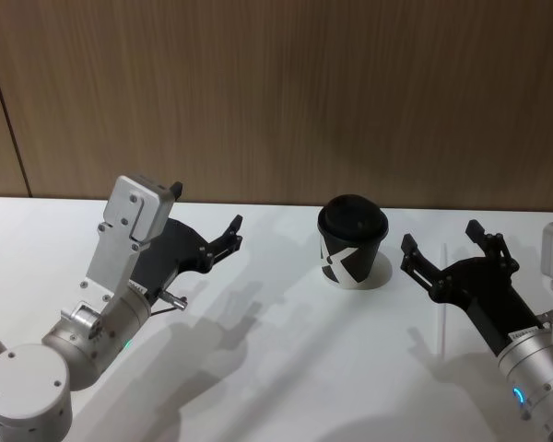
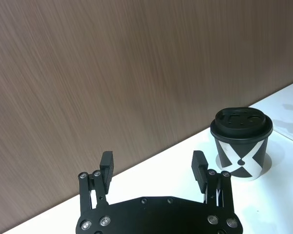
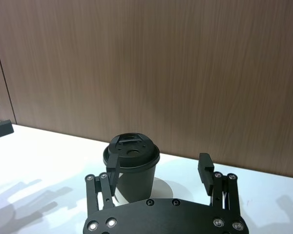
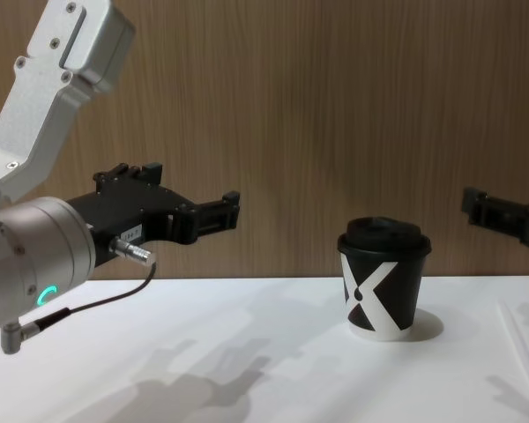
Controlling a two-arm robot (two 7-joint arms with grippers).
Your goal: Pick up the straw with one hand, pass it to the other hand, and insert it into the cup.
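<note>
Black cup (image 1: 352,241) bears a white X; straw (image 1: 441,304) and table (image 1: 276,368) white; wall (image 1: 276,92) brown wood-grain.

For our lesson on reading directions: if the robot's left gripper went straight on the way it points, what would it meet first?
Most likely the wooden wall behind the table. The open left gripper aims past the cup, which stands off to one side; depth is hard to judge.

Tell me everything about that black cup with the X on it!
The cup is small and black, seemingly paper, with a bold white X-like mark. A black domed lid closes it. It stands upright on the white table near the wooden wall. Nothing touches it: the left gripper and right gripper hover apart, open, and the straw lies to its right.
</note>
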